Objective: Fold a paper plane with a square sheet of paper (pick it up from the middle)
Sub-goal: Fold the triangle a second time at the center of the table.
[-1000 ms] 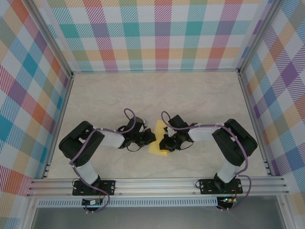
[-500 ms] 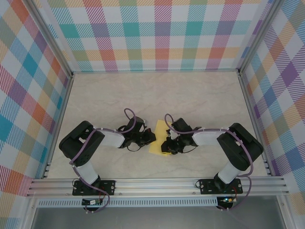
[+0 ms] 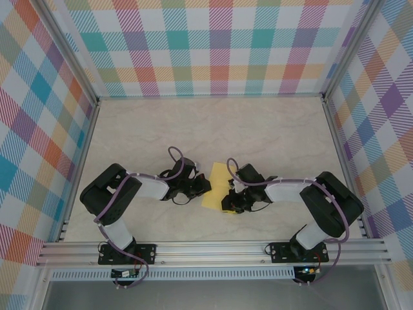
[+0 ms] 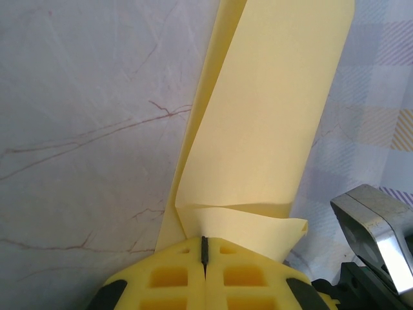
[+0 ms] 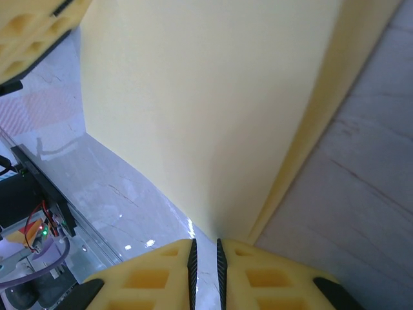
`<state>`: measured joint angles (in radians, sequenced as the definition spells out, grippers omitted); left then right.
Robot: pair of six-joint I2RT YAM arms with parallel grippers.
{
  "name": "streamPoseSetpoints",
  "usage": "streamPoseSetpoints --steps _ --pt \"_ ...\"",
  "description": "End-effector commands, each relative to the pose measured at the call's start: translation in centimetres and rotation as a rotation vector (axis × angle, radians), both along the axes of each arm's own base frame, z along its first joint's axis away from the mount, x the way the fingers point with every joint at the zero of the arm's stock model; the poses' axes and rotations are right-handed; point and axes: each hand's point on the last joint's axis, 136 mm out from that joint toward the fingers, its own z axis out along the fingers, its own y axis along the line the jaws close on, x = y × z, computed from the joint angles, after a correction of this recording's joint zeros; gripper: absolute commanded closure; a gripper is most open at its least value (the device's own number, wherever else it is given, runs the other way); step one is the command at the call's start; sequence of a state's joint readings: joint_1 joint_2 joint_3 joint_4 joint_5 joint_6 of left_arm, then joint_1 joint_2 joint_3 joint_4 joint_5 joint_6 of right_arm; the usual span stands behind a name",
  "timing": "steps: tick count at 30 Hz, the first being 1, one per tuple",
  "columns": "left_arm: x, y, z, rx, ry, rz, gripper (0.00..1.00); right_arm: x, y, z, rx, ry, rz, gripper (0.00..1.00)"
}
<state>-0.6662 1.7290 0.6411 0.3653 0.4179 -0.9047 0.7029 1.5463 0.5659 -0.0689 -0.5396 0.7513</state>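
Observation:
The square sheet of paper [image 3: 215, 183] is plain yellow, folded over on itself, and lies on the table between the two grippers. My left gripper [image 3: 205, 187] is at its left edge. In the left wrist view the jaws of this gripper [image 4: 204, 243] are pressed together with a creased corner of the paper [image 4: 271, 129] caught at their tip. My right gripper [image 3: 226, 201] is at the paper's near right corner. Its jaws [image 5: 205, 245] stand a narrow slit apart with bare table showing between them, and the paper's edge [image 5: 213, 110] lies just ahead of the tips.
The beige marbled table [image 3: 271, 129] is walled by plaid panels on three sides, with an aluminium rail [image 3: 213, 248] along the near edge. A left finger [image 5: 29, 29] shows at the right wrist view's top left corner. A metal part of the right arm [image 4: 377, 236] sits close beside the paper.
My right gripper has drawn back to the right, off the paper, and its jaws have parted slightly. More of the sheet now shows. The left gripper has stayed put.

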Motion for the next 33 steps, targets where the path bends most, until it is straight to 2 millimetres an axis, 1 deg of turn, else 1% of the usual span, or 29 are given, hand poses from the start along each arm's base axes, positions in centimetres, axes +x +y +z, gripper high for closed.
streamPoseSetpoints --steps 1,4,6,8,10,12,15,18,20,24,27,29,32,33 --pt "-0.7 3.2 -4.3 0.174 0.085 0.083 1.0 -2.2 -1.7 -0.8 -0.064 0.069 0.007 0.82" --pt "-0.7 3.2 -4.3 0.173 0.085 0.079 1.0 -1.7 -1.2 0.6 -0.037 0.043 0.002 0.82" --pt "-0.7 3.2 -4.2 0.17 0.083 0.079 1.0 -0.9 -0.4 2.2 0.005 0.007 -0.004 0.82" --pt "-0.7 3.1 -4.2 0.17 0.084 0.079 1.0 0.1 0.1 3.3 0.028 -0.035 -0.015 0.82" --pt "-0.7 3.1 -4.2 0.166 0.085 0.076 1.0 1.1 0.8 3.8 0.037 -0.057 -0.025 0.83" --pt "-0.7 3.0 -4.2 0.165 0.084 0.076 1.0 2.1 1.7 3.9 0.046 -0.054 -0.037 0.85" --pt "-0.7 3.1 -4.1 0.164 0.082 0.076 1.0 3.4 2.3 3.1 0.034 -0.06 -0.07 0.88" --pt "-0.7 3.1 -3.9 0.162 0.077 0.074 1.0 3.7 1.9 1.7 -0.027 -0.046 -0.08 0.89" --pt "-0.7 2.9 -3.6 0.157 0.072 0.062 1.0 3.3 1.1 0.4 -0.074 -0.03 -0.079 0.9" --pt "-0.2 2.2 -2.7 0.142 0.054 0.043 0.99 1.7 -0.7 -2.0 -0.154 0.02 -0.082 0.91" --pt "0.3 1.6 -1.2 0.123 0.028 0.023 0.97 1.0 -1.5 -2.8 -0.178 0.032 -0.085 0.92" --pt "0.6 1.4 0.2 0.115 -0.001 0.011 0.93 0.8 -1.9 -3.0 -0.191 0.033 -0.083 0.93" --pt "1.0 1.2 2.3 0.109 -0.043 0.0 0.9 1.0 -1.7 -2.8 -0.185 0.022 -0.069 0.93" --pt "1.1 1.2 2.9 0.099 -0.056 0.001 0.88 1.0 -1.6 -2.8 -0.184 0.021 -0.063 0.93"
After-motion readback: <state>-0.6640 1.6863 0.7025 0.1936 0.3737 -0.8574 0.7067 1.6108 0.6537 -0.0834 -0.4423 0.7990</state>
